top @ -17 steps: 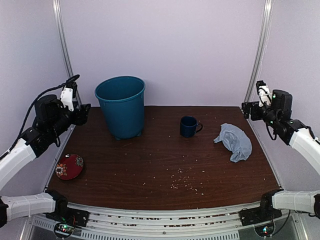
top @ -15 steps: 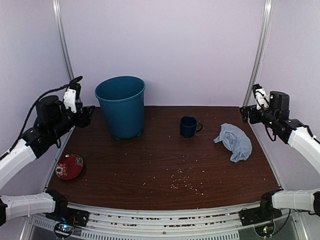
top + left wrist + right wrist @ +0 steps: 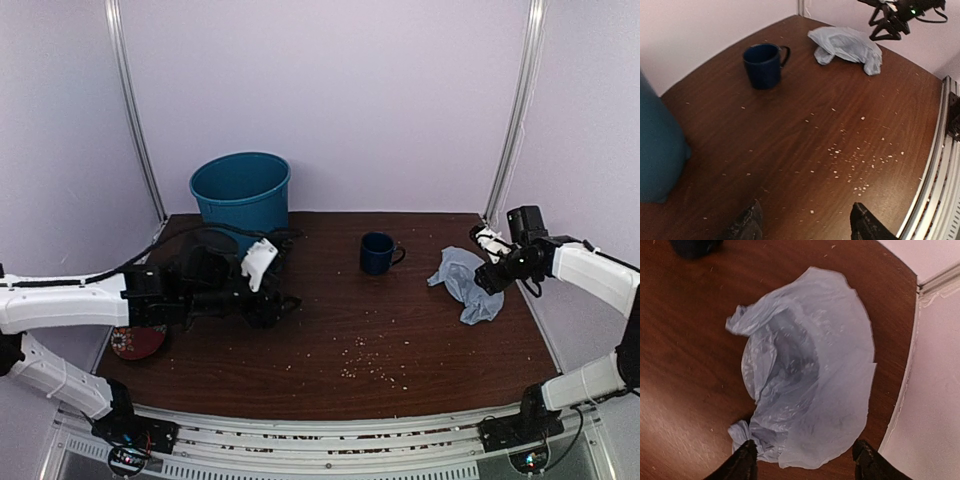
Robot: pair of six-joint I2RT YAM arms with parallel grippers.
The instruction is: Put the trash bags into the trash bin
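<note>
Observation: both arms have left their raised stations at the table's sides within the last half second.

Right arm: it has dropped inward, and the right gripper (image 3: 483,272) now sits low over the near-right edge of the trash bag (image 3: 810,370). Its wrist view shows the two fingertips spread wide and empty, with the lower edge of the bag lying just ahead of them. No contact with the plastic is evident.

Left arm: it has swung down across the table (image 3: 330,310). The left gripper (image 3: 280,305) is now well above the wood, in front of the trash bin (image 3: 240,205), and is likewise spread and holding nothing. From its wrist view it faces the mug (image 3: 377,252) and the bag beyond.

Task item: the bag lies crumpled at the far right of the table, well apart from the bin at the far left. It has not moved. The bin stands upright, mouth open.

Other items: loose crumbs (image 3: 372,368) lie near the front. A red dish (image 3: 138,338) is partly hidden under the left arm.

Assessment: approach phase only. The right arm appears set to take the bag, and the pickup and the carry across the table remain outstanding.
</note>
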